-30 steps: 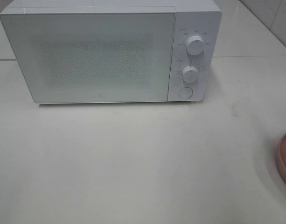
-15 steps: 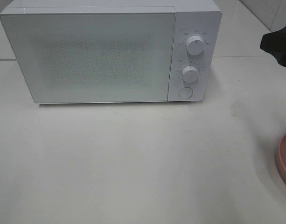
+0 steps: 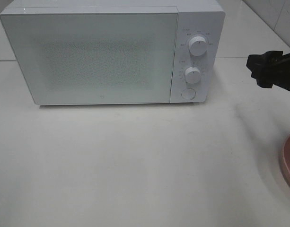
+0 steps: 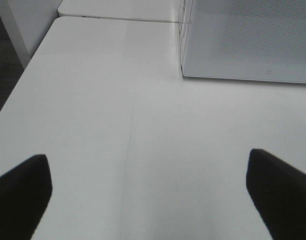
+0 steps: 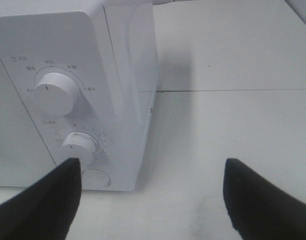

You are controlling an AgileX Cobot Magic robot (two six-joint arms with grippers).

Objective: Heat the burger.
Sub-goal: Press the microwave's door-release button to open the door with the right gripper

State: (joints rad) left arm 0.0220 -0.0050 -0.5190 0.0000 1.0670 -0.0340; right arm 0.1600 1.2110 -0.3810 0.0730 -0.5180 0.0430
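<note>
The burger is out of view in every frame. A white microwave (image 3: pixel 102 56) stands at the back of the table with its door shut. Its panel has an upper knob (image 3: pixel 197 46), a lower knob (image 3: pixel 192 74) and a round button (image 3: pixel 188 93). My right gripper (image 3: pixel 259 71) hovers to the right of that panel, open, with nothing between its fingers. In the right wrist view the gripper (image 5: pixel 150 200) faces the lower knob (image 5: pixel 79 146) and the button (image 5: pixel 96 178). My left gripper (image 4: pixel 150 195) is open over bare table, left of the microwave (image 4: pixel 252 40).
The rim of a pink plate (image 3: pixel 289 163) shows at the right edge of the table. The white table (image 3: pixel 135 165) stretches in front of the microwave. A seam between two tabletops (image 5: pixel 232 90) runs behind the microwave.
My right gripper has come into the exterior view from the right edge and moved left, closer to the microwave's control panel. Nothing else has moved.
</note>
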